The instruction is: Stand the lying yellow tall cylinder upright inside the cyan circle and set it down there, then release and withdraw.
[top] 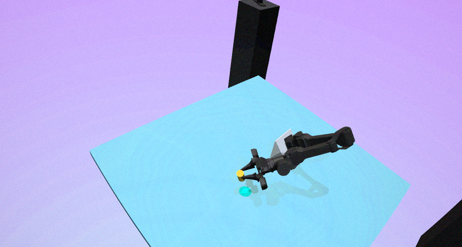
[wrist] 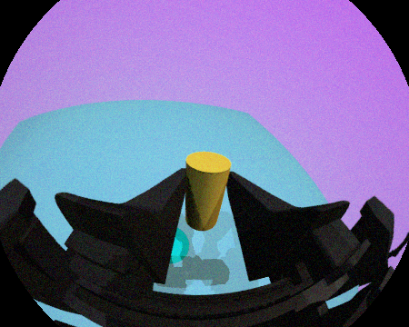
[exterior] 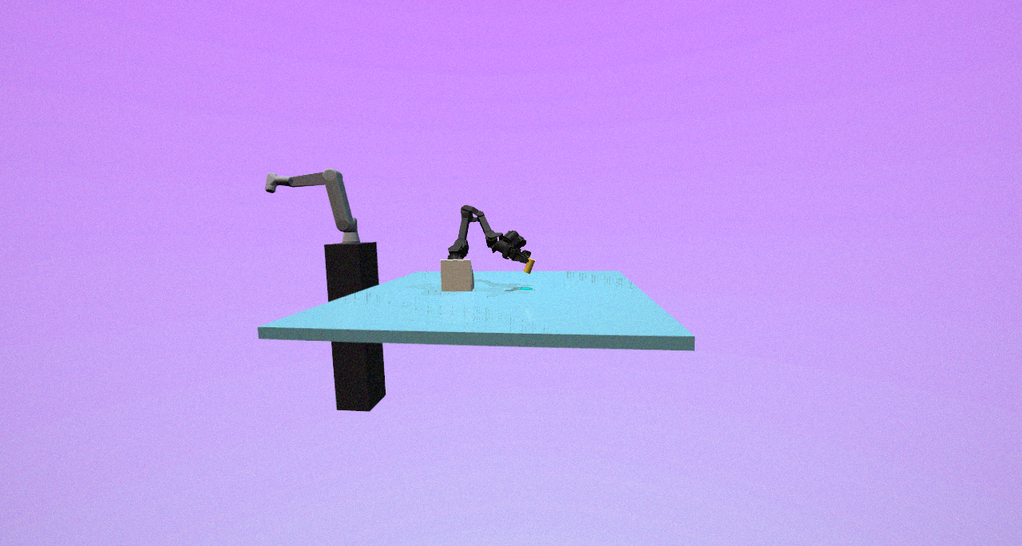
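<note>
Pincer (top: 243,175) clamped on yellow tall cylinder (top: 240,175), near-upright, raised beside cyan circle (top: 244,191) above tabletop (top: 181,155), ready for lowering.

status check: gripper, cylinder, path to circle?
Gripper shut on yellow cylinder, held off the table, near upright. Cyan circle just beside, not yet under it. Nothing between them.

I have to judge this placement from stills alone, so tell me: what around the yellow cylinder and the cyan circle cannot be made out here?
- Wrist view: most of the cyan circle is hidden behind a finger.
- Exterior view: the yellow cylinder and circle are too small to judge tilt or alignment.
- Top view: the cylinder's lower end is hidden by its own top, so its height above the table is unclear.
- Gripper contact patches are not visible.
</note>
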Available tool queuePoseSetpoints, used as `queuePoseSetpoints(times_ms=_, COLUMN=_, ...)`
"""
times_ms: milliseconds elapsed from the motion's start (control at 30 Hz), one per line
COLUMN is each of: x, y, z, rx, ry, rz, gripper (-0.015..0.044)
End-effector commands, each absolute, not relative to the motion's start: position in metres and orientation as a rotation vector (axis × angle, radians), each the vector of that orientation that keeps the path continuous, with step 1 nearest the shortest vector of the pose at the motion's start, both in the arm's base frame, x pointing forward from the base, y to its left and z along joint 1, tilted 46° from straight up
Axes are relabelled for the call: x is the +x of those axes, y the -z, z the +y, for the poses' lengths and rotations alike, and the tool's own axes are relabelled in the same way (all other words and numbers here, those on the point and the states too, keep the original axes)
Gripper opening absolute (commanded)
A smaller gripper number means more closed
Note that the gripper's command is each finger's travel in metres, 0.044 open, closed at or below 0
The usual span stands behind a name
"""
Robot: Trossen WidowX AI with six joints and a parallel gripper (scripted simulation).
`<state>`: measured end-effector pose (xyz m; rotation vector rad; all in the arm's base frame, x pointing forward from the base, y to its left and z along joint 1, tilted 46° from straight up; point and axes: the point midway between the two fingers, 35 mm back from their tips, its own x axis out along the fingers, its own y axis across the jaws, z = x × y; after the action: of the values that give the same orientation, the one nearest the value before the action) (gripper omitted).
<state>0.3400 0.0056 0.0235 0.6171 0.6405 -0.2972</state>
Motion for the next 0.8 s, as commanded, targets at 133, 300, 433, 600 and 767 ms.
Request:
queuePoseSetpoints(times_ms=133, x=0.336, y=-0.03, z=0.005, rx=0.644, ry=0.31, rz=0.577, gripper=0.0105)
queuePoseSetpoints(times_ms=300, x=0.333, y=-0.033, z=0.005, rx=0.66, ry=0.314, rz=0.54, gripper=0.0105)
queuePoseSetpoints(times_ms=433, x=0.331, y=-0.036, z=0.005, rx=0.674, ry=0.317, rz=0.511, gripper=0.0105)
queuePoseSetpoints(times_ms=600, x=0.327, y=-0.04, z=0.005, rx=0.692, ry=0.32, rz=0.474, gripper=0.0105)
queuePoseSetpoints(times_ms=767, x=0.324, y=-0.044, z=0.004, rx=0.711, ry=0.322, rz=0.437, gripper=0.0105)
